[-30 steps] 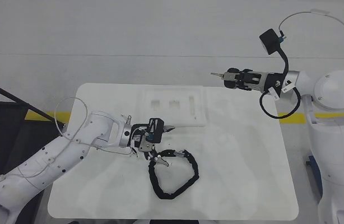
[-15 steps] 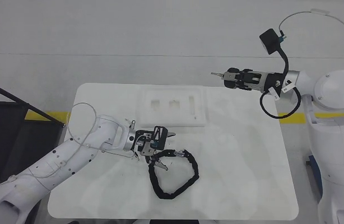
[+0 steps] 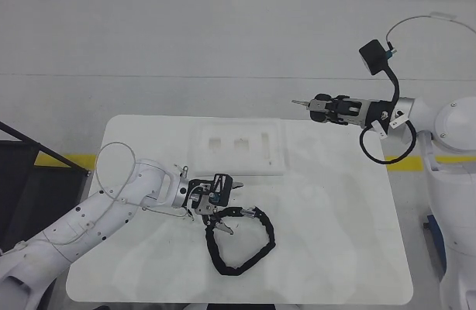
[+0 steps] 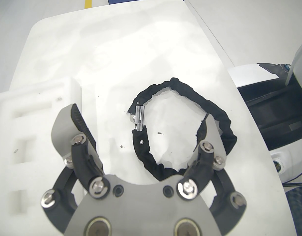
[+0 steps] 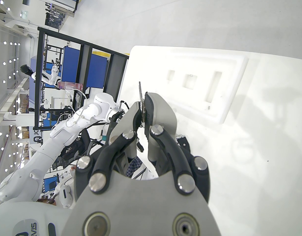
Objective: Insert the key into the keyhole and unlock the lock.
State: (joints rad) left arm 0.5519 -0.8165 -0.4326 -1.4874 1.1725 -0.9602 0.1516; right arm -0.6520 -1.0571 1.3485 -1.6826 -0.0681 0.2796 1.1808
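Now comes the bracing step: my left gripper [image 4: 139,112] hangs wide open just over the lock [image 4: 214,114] on the table [image 3: 339,232], cylinder [image 4: 139,121] ahead. My right gripper [image 5: 143,109] pinches the key [image 5: 140,90], well apart. Next I'd clamp the cylinder, then bring the key across.

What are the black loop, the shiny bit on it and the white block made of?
The black loop looks like a fabric sleeve, matt and wrinkled, probably over a chain. The shiny bit seems to be polished metal: it mirrors the light. The white block looks like foam, matt with cut pockets.
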